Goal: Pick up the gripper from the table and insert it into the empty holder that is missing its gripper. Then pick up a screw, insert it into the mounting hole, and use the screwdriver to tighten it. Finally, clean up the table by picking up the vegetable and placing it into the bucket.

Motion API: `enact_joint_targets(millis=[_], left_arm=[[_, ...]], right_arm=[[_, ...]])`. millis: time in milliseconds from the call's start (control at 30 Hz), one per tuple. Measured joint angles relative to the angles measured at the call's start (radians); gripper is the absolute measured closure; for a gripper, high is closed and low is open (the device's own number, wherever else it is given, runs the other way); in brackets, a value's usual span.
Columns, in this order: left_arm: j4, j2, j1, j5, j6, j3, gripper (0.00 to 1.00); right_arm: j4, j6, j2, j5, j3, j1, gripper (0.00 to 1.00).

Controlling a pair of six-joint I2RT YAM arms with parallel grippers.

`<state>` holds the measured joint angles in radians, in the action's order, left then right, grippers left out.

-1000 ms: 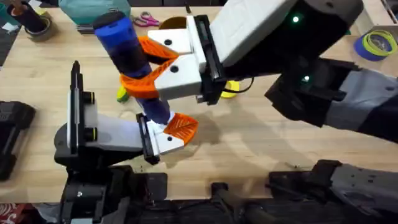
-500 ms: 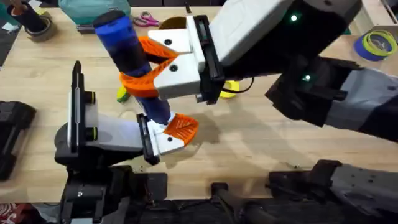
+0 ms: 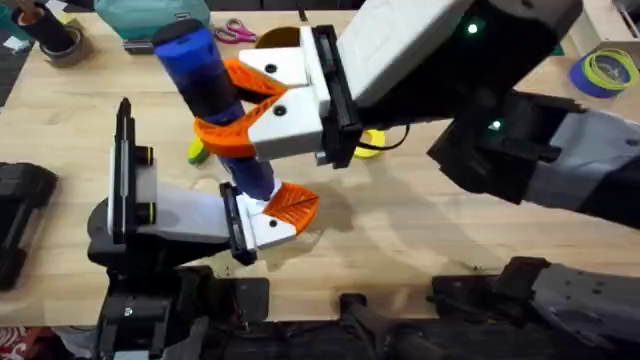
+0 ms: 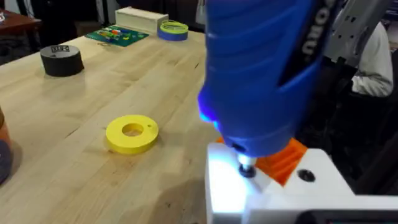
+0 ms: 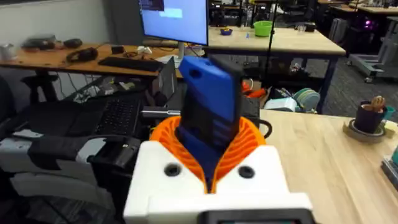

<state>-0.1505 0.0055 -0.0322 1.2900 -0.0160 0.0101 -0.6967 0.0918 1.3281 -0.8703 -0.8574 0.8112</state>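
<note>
Overhead, the rigid, top-heavy screwdriver [image 3: 205, 95] is clamped mid-barrel by the right end effector [image 3: 235, 110], bit on the holder [image 3: 268, 228] near the surface's front edge; the left end effector is visible at the bit end.

I see a blue screwdriver [image 3: 205, 95] between orange ribbed pads [image 3: 235, 135] on white fingers, above pale wood table [image 3: 420, 230].

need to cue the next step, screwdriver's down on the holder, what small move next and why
Probably hold position and let the screwdriver keep driving. The right gripper clamps it upright, its bit sits on the white holder beside the orange gripper, and its light is on. Whether the screw is fully seated can't be seen, so lifting seems premature.
</note>
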Motion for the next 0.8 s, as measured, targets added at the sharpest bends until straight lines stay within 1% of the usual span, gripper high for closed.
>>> enact_joint_targets(millis=[800], left_arm=[[0.001, 0.0, 0.001, -0.003, -0.007, 0.0, 0.997]], right_arm=[[-0.134, 0.028, 0.001, -0.015, 0.017, 0.0, 0.977]])
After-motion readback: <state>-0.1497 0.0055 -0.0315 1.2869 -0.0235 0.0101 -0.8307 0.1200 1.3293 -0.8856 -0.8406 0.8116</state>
